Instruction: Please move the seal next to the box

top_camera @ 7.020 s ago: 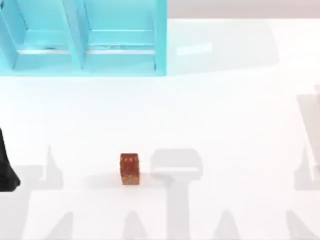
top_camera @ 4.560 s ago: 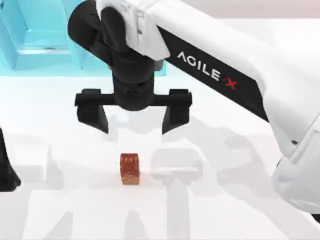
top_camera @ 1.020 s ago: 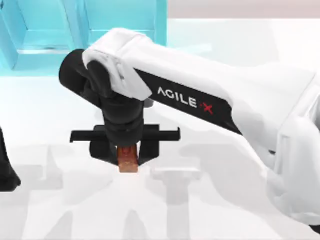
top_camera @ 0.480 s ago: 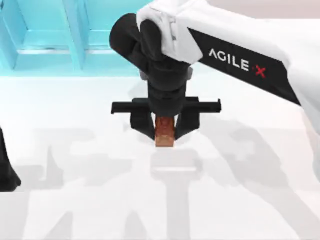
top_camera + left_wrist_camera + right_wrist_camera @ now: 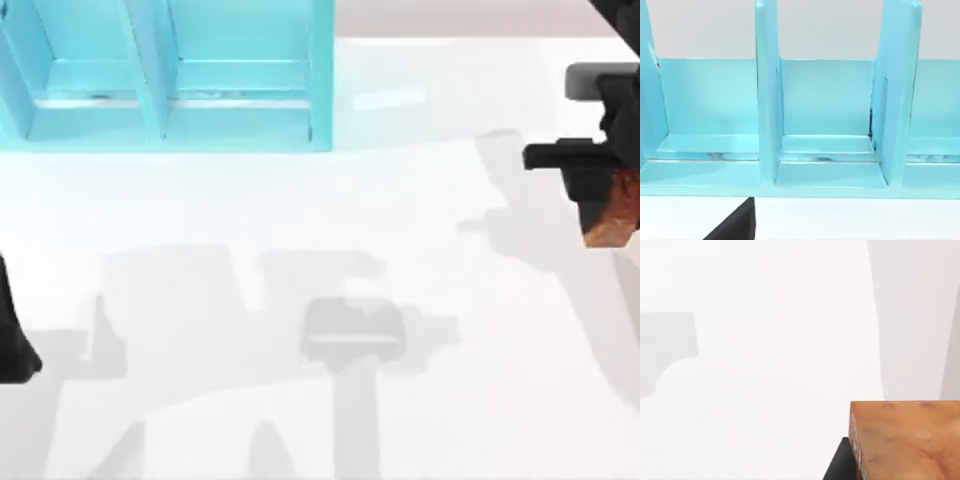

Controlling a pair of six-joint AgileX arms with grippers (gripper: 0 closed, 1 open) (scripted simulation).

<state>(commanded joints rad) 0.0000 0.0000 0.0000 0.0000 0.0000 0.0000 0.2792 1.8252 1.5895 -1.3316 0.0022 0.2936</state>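
The seal (image 5: pixel 612 222), a reddish-brown block, is at the far right edge of the top view with my right gripper (image 5: pixel 618 205) shut on it. It hangs above the white table, and its shadow falls to its left. The right wrist view shows the seal's top face (image 5: pixel 905 440) up close, with a black finger (image 5: pixel 840 464) beside it. The light-blue box (image 5: pixel 170 110) with upright dividers stands at the table's back left, far from the seal. My left arm (image 5: pixel 10 345) is parked at the left edge.
The left wrist view faces the box's compartments (image 5: pixel 827 150) and their dividers (image 5: pixel 767 100). The white table (image 5: pixel 330 240) lies open between the box and the right gripper, crossed by grey shadows.
The right gripper has carried the seal from the table's middle to the far right edge and a little toward the back. The left arm has not moved.
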